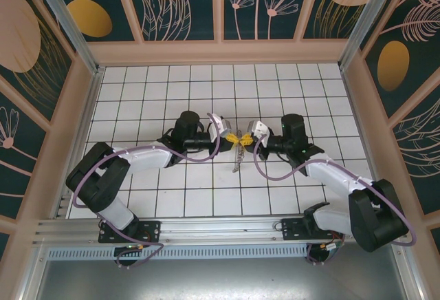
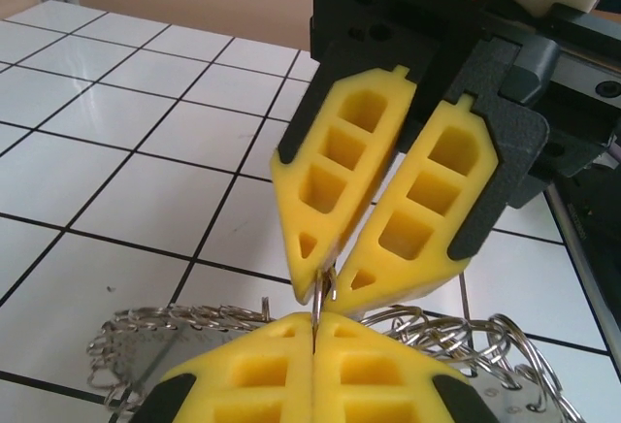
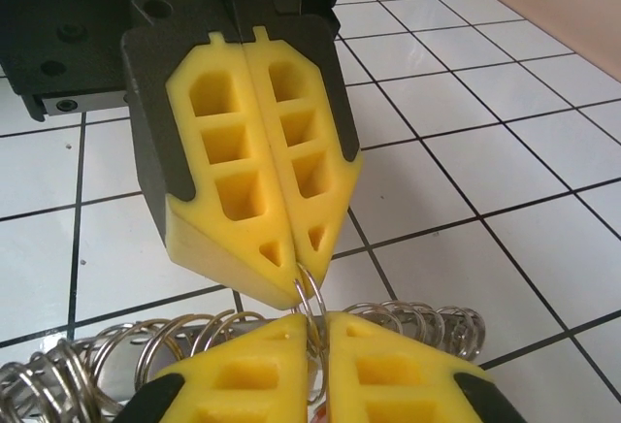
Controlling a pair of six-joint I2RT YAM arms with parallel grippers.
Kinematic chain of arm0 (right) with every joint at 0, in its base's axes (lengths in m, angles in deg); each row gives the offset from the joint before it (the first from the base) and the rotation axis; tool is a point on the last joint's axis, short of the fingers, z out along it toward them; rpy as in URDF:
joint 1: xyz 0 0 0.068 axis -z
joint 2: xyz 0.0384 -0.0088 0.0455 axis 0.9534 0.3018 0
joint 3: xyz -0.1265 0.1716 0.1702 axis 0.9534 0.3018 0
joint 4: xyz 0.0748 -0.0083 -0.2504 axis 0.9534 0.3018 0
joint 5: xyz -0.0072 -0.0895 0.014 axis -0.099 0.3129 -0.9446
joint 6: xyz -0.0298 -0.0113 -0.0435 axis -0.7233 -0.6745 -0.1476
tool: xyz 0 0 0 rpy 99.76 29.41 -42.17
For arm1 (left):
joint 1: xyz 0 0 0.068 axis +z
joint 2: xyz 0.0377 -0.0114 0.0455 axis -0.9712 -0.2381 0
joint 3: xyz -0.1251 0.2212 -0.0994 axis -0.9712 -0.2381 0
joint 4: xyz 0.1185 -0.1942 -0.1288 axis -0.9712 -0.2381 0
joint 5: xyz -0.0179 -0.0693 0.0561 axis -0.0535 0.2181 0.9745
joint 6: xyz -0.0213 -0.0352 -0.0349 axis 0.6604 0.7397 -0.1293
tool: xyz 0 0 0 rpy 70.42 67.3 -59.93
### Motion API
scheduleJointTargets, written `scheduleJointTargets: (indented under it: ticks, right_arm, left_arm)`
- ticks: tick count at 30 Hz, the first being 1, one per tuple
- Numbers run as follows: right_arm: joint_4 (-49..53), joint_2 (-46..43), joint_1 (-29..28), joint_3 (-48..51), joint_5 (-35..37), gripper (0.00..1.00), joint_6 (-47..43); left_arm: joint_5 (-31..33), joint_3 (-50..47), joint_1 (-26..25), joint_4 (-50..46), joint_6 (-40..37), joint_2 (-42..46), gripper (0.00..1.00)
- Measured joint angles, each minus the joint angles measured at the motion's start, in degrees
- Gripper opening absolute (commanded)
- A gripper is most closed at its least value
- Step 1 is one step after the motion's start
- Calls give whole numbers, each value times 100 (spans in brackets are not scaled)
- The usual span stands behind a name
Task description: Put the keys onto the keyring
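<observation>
We see the left gripper [image 2: 315, 324] and right gripper [image 3: 316, 321] meeting tip to tip over the white tiles [image 3: 543, 239], the left clamped and the right closing on the keyring [image 3: 310, 292], a thin silver wire. The yellow fingers [image 3: 233, 190] have moulded pockets. The wrist views show looped silver rings [image 2: 456, 331]. From above this is a grey dangling blur, perhaps with keys.

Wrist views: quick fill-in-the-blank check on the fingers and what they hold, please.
The left gripper and right gripper meet tip to tip, the left ____ and the right closing on a thin ring. Their fingers are coloured ____. The table is white tile with ____ lines.
Missing: shut; yellow; black.
</observation>
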Motion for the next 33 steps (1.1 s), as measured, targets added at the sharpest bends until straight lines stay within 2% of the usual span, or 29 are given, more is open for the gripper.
scheduleJointTargets:
  ticks: [2, 6, 11, 12, 14, 21, 33]
  right_arm:
    - [0, -13, 4, 0, -15, 0, 33]
    - [74, -13, -7, -2, 26, 0, 22]
    - [446, -13, -61, -87, 216, 0, -120]
    - [511, -13, -63, -114, 267, 0, -149]
    - [621, -13, -76, -164, 343, 0, -195]
    - [815, -13, -105, -201, 461, 0, -350]
    - [833, -7, -114, -249, 457, 0, -428]
  left_arm:
    - [20, -4, 13, 20, 0, 0, 1]
    - [96, 9, 11, -92, -107, 0, 10]
    - [271, 219, -15, -658, -466, 9, 17]
    - [319, 278, -15, -789, -549, 17, 23]
    - [400, 376, -15, -1003, -693, 48, 28]
    - [597, 732, -15, -1624, -986, 111, 30]
    - [483, 890, -20, -2127, -1644, 111, 32]
